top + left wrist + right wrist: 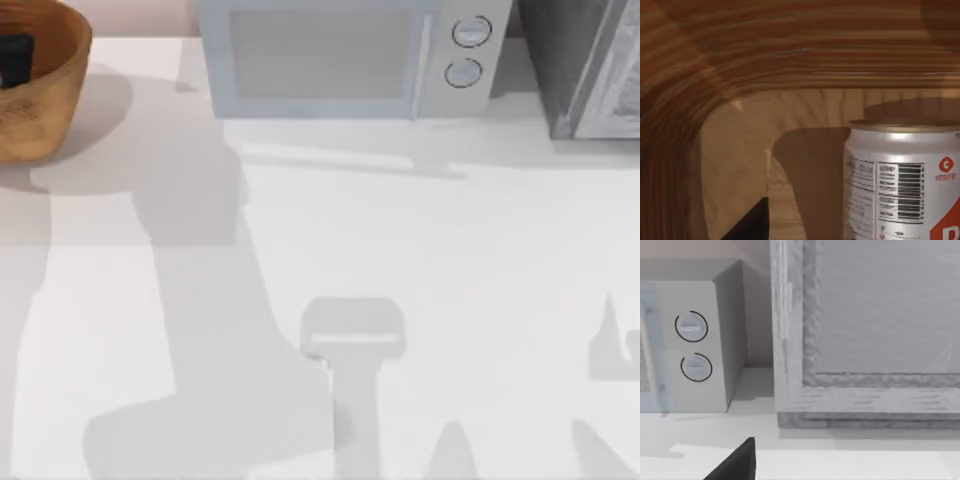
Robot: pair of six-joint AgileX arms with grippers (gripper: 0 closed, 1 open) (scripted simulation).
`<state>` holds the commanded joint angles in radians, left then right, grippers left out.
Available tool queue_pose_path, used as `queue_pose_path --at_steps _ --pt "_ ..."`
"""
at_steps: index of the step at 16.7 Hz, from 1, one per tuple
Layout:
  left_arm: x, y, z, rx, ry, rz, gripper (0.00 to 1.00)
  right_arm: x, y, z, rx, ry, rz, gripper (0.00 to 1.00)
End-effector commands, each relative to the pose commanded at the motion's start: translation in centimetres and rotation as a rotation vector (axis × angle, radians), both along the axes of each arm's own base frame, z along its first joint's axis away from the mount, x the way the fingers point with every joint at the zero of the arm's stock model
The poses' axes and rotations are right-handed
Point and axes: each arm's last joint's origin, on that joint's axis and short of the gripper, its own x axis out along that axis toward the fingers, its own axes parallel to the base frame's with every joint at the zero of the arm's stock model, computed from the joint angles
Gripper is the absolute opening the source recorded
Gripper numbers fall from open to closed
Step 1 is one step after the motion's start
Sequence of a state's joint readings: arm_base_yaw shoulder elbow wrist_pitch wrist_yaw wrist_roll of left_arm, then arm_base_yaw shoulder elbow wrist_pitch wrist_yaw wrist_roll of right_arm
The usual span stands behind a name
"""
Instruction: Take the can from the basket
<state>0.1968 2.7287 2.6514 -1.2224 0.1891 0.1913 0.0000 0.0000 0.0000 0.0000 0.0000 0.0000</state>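
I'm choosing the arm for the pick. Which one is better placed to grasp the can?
Left. Its wrist view looks inside the basket with the can standing close ahead. The right wrist view faces the microwave at the table's far side, away from the basket.

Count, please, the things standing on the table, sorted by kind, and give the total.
Basket: 1
Can, standing inside the basket: 1
Microwave: 1
Grey box-like unit beside the microwave: 1
Total: 4
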Motion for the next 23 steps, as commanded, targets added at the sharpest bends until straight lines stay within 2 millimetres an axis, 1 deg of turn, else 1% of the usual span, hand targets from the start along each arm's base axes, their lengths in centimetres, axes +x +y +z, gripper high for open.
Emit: queue_pose_path --at_steps 2,3,7,20,21,23 --pt "0.5 -0.2 -1.7 0.0 0.0 0.0 1.0 0.0 0.0 0.0 0.0 0.0 0.0 1.0" --pt "0.6 -0.2 -2.2 0.0 0.0 0.0 1.0 0.0 0.0 0.0 0.0 0.0 0.0 1.0" --pt "0.6 -0.3 -2.4 0.0 0.0 0.0 1.0 0.0 0.0 0.0 0.0 0.0 0.0 1.0" --pt "0.6 -0.3 -2.4 0.0 0.0 0.0 0.02 0.0 0.0 0.0 0.0 0.0 0.0 1.0" --pt "0.6 -0.3 -2.4 0.0 0.0 0.0 0.0 0.0 0.0 0.0 0.0 0.0 0.0 1.0" --pt "0.6 -0.3 -2.4 0.0 0.0 0.0 0.0 0.0 0.0 0.0 0.0 0.0 0.0 1.0"
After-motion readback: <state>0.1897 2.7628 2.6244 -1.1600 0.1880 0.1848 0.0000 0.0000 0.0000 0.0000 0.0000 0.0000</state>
